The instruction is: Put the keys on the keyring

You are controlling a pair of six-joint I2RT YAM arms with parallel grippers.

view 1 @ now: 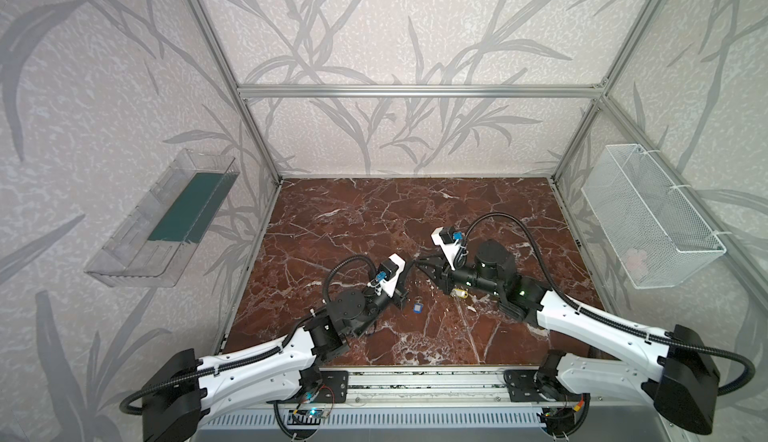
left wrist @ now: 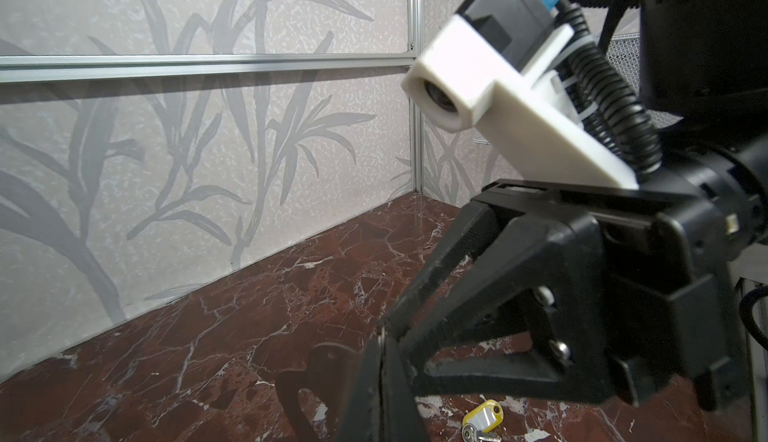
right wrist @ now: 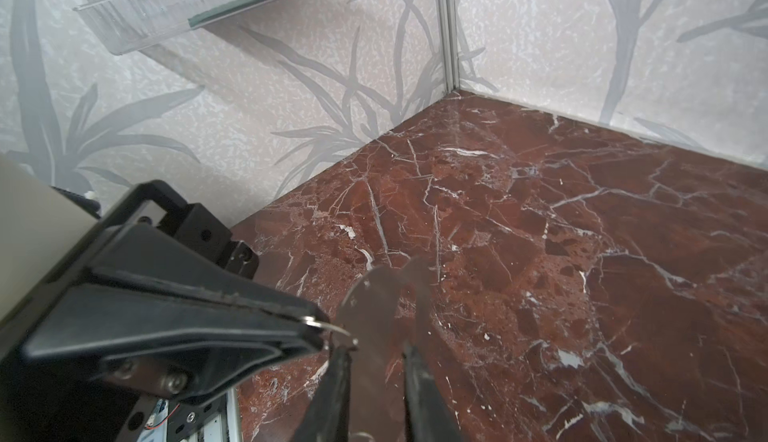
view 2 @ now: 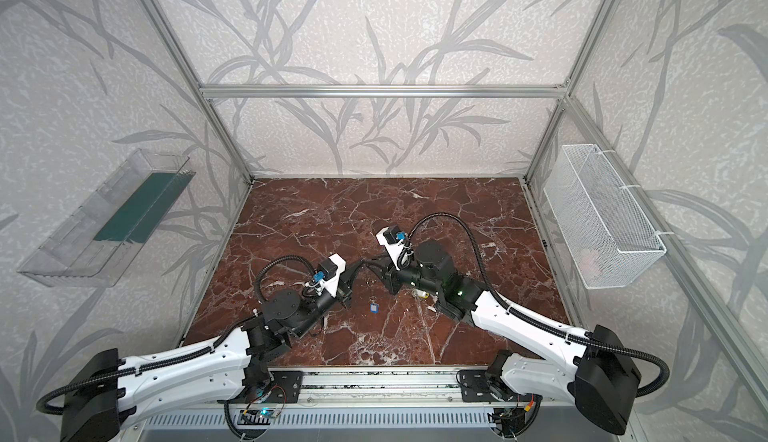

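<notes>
Your left gripper (right wrist: 318,327) is clamped on a thin wire loop (right wrist: 338,329) that meets the edge of the keyring (right wrist: 378,302), seemingly to hold the plate clear of the tabletop (right wrist: 582,232). Your right gripper (right wrist: 376,356) stands parted around the plate's near end, probably so it can fetch the blue key (view 1: 417,307) or the yellow key (view 1: 459,293). Both keys lie on the tabletop nearby.

Blue key (view 1: 417,307) lies flat on my bench (view 1: 374,219), yellow key (view 1: 459,293) nearby; grey holed keyring (right wrist: 372,307) is up off it, upright I think.
</notes>
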